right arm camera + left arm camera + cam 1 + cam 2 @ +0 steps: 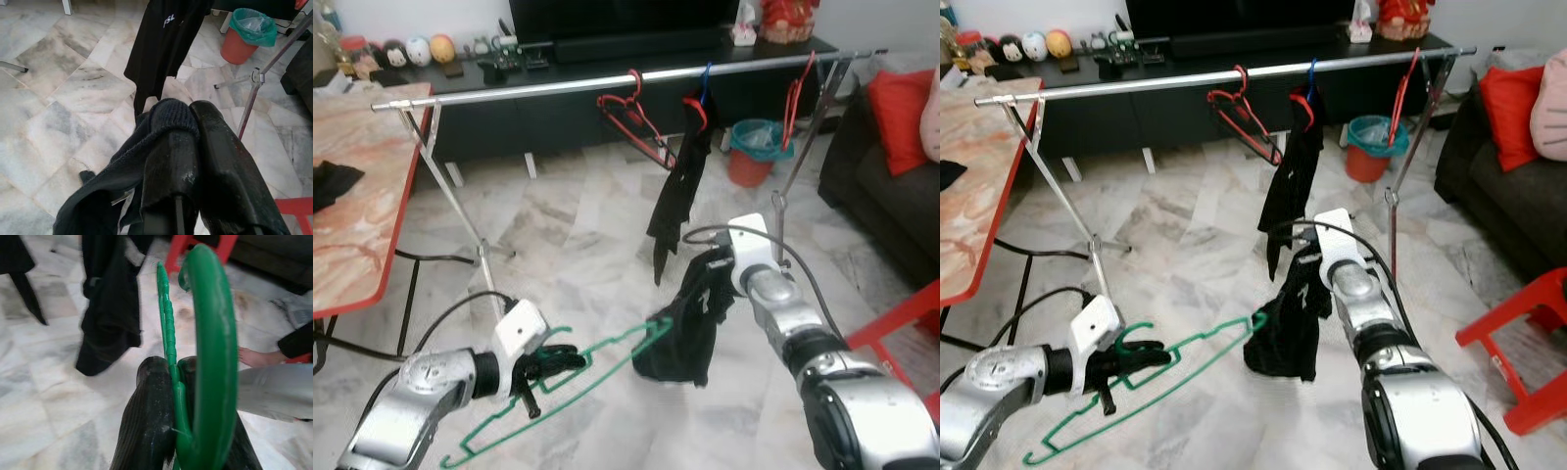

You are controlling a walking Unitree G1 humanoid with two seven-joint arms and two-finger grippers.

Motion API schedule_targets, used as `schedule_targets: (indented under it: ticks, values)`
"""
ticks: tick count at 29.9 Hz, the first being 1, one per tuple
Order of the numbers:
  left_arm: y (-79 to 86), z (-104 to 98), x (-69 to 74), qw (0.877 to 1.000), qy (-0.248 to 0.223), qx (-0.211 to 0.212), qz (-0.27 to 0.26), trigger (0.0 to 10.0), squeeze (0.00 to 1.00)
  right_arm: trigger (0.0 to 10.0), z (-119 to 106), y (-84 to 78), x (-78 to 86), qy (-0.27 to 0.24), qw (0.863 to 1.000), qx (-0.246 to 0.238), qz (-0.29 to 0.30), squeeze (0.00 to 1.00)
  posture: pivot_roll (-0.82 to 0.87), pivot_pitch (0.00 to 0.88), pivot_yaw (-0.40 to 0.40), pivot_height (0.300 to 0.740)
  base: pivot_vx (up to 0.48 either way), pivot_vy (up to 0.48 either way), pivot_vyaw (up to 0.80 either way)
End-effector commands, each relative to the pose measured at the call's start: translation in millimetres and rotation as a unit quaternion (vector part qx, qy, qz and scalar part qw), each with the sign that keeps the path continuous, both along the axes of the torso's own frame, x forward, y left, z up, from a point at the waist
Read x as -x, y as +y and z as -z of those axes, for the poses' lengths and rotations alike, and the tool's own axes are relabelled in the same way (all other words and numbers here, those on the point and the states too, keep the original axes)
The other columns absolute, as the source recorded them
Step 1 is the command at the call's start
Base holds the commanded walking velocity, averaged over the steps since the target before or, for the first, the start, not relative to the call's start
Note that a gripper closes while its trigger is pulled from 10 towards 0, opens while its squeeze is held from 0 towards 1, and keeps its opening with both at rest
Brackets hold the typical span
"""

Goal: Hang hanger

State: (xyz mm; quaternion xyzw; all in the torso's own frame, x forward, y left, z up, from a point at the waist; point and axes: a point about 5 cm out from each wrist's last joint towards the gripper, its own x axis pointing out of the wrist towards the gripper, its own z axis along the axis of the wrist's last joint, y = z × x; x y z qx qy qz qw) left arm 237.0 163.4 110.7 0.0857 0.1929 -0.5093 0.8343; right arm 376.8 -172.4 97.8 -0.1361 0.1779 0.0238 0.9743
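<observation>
Marble floor lies below the rail (607, 84). Left gripper (546, 367) clamps the green hanger (607, 354) low; right gripper (1310, 262) pinches a black garment (1285, 328). Thread the hanger's arm into the garment's opening before lifting railward.

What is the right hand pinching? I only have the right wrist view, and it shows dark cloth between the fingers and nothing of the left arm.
Observer: The right hand is shut on a black garment that hangs down from it above the marble floor.
Operator: And the left hand?
Observer: The left hand is shut on a green hanger, held low and roughly flat, with its far end at the garment's edge.
Operator: Is there room on the rail?
Observer: The clothes rail carries a bare red hanger, a dark garment on a hanger and another red hanger near the right post; the left stretch looks free.
</observation>
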Motion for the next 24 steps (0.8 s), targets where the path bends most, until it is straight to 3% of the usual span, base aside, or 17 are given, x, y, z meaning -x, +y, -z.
schedule_targets:
  ticks: [1,4,11,24]
  values:
    - [-7.1,-8.0,0.0,1.000,-0.005,0.008,0.022,10.0,0.00,10.0,-12.5,7.7,-7.2,-0.013,1.000,0.000,-0.008,0.00,0.03,0.000,-0.018,0.728,0.000,0.000,0.00]
    - [-16.9,-17.3,-4.5,0.999,-0.012,0.035,0.022,10.0,0.00,10.0,-22.3,21.2,-12.8,-0.020,1.000,-0.010,-0.022,0.00,0.02,0.000,-0.017,0.728,0.000,0.000,0.00]
    - [-29.9,-16.0,-15.3,0.998,-0.034,0.047,-0.020,10.0,0.00,10.0,-44.0,47.2,-20.7,-0.046,0.996,-0.035,-0.072,0.00,0.01,0.000,-0.018,0.728,0.000,0.000,0.00]
    - [-24.4,-5.2,-28.8,0.993,-0.054,0.022,-0.099,10.0,0.00,10.0,-48.4,53.6,-20.7,-0.049,0.993,-0.046,-0.093,0.00,0.01,0.000,-0.021,0.728,0.000,0.000,0.00]
